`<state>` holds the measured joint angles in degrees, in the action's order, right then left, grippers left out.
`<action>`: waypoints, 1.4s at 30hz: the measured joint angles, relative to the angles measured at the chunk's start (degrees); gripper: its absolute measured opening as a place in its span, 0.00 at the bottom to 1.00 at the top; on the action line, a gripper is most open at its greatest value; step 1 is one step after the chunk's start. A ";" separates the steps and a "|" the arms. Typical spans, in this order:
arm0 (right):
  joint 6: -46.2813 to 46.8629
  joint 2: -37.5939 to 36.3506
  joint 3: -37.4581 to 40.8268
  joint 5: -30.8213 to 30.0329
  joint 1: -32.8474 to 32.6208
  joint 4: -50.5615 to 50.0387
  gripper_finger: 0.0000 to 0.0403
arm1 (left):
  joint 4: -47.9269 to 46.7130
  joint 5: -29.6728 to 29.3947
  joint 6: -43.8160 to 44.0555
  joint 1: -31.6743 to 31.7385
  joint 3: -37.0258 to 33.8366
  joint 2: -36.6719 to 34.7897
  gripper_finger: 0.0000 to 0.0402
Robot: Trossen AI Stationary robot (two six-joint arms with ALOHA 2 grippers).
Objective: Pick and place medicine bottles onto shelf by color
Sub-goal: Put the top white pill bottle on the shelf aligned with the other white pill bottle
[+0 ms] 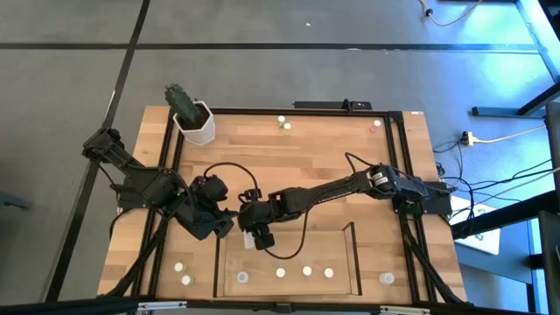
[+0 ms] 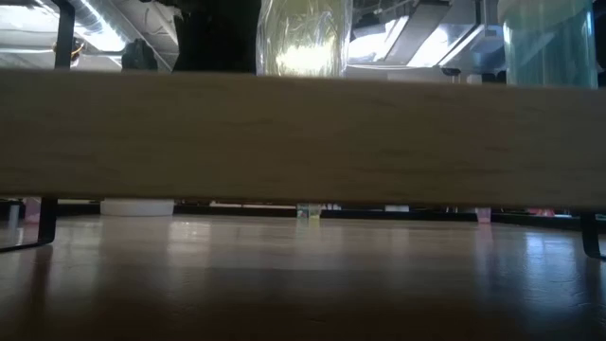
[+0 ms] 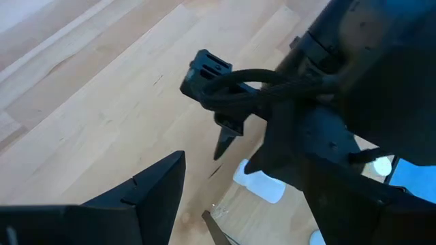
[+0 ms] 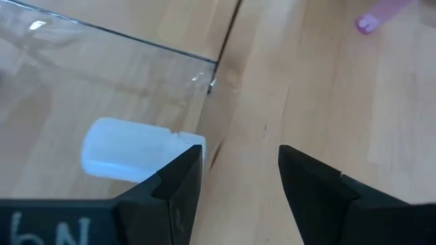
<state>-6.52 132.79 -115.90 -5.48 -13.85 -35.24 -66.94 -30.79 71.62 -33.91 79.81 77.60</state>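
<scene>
My right gripper (image 1: 261, 236) (image 4: 238, 170) stands open over the far left corner of the shelf (image 1: 354, 254), slanting down, with bare wood between its fingers. A white medicine bottle (image 4: 126, 153) (image 1: 249, 239) lies on its side behind the shelf's clear wall (image 4: 102, 54), its cap end beside the outer side of one finger (image 4: 180, 180). Several pale bottles (image 1: 306, 270) stand along the shelf's near side. My left gripper (image 1: 226, 226) hangs open just left of the right one, holding nothing. My right gripper has nothing between its fingers. The lying bottle's cap end (image 4: 192, 143) shows right at the outer side of one fingertip; whether they touch, I cannot tell.
A white pot with a cactus (image 1: 194, 122) stands at the far left. Loose bottles stand at the far edge (image 1: 282, 120) (image 1: 376, 125), at the near left (image 1: 178, 265) (image 1: 186, 280) and near right (image 1: 387, 278). A black frame (image 1: 398, 175) rims the table.
</scene>
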 joint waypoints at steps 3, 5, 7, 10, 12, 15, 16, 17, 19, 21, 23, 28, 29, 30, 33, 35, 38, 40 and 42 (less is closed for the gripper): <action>0.07 0.00 0.00 0.40 0.09 0.02 0.49 | 0.00 -0.01 0.00 0.00 0.00 0.00 0.68; 0.02 0.00 0.00 2.22 0.03 0.07 0.49 | 0.00 0.00 0.00 0.00 0.00 0.00 0.68; 0.02 0.00 0.00 4.19 0.03 0.41 0.49 | 0.00 0.00 0.00 0.00 0.00 0.00 0.68; 0.25 0.00 0.00 6.02 -0.02 0.63 0.49 | 0.00 0.00 -0.03 0.00 0.00 0.00 0.68; 0.23 0.00 0.00 6.70 0.02 0.63 0.49 | 0.00 0.00 -0.03 0.00 0.00 0.00 0.68; 0.23 0.00 0.00 6.67 0.03 0.66 0.49 | -0.02 -0.02 -0.14 0.02 0.00 0.00 0.68; 0.23 0.00 0.00 6.67 0.03 0.66 0.49 | -0.02 0.00 -0.14 0.00 0.00 0.00 0.68; 0.23 0.00 0.00 6.67 0.05 0.66 0.49 | -0.02 0.00 -0.14 0.00 0.00 0.00 0.68; 0.23 0.00 0.00 6.65 0.05 0.72 0.49 | -0.02 0.00 -0.14 0.00 0.00 0.00 0.68; 0.23 0.00 0.00 6.66 0.05 0.68 0.49 | -0.02 0.00 -0.14 0.01 0.00 0.00 0.68; 0.23 0.01 0.00 6.66 0.05 0.70 0.49 | -0.02 0.00 -0.14 0.00 0.00 0.00 0.68; 0.23 1.12 -0.03 6.62 0.05 1.01 0.49 | -0.04 -0.01 -0.14 0.01 0.00 0.00 0.68; 0.23 1.33 -0.04 6.69 0.05 1.15 0.49 | -0.04 -0.01 -0.14 0.02 0.00 0.00 0.68; 0.26 1.49 -0.09 6.69 0.07 1.47 0.49 | -0.04 0.00 -0.14 0.02 0.00 0.00 0.68; 0.43 1.78 -0.15 6.69 0.07 1.64 0.49 | -0.07 0.00 -0.12 0.00 0.00 0.00 0.68; 0.38 1.79 -0.15 6.63 0.08 1.62 0.49 | -0.07 0.02 -0.11 0.01 0.00 0.00 0.68; 0.32 1.79 -0.15 4.37 0.05 1.62 0.49 | -0.09 0.02 -0.09 0.02 0.00 0.00 0.68; 0.30 1.84 -0.15 3.07 0.05 1.62 0.49 | -0.09 0.02 -0.09 0.02 0.00 0.00 0.68; 0.29 1.87 -0.15 2.66 0.08 1.62 0.49 | -0.09 0.02 -0.09 0.02 0.00 0.00 0.68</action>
<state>-6.23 134.66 -116.05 -2.81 -13.77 -33.63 -67.02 -30.76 71.53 -33.89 79.81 77.60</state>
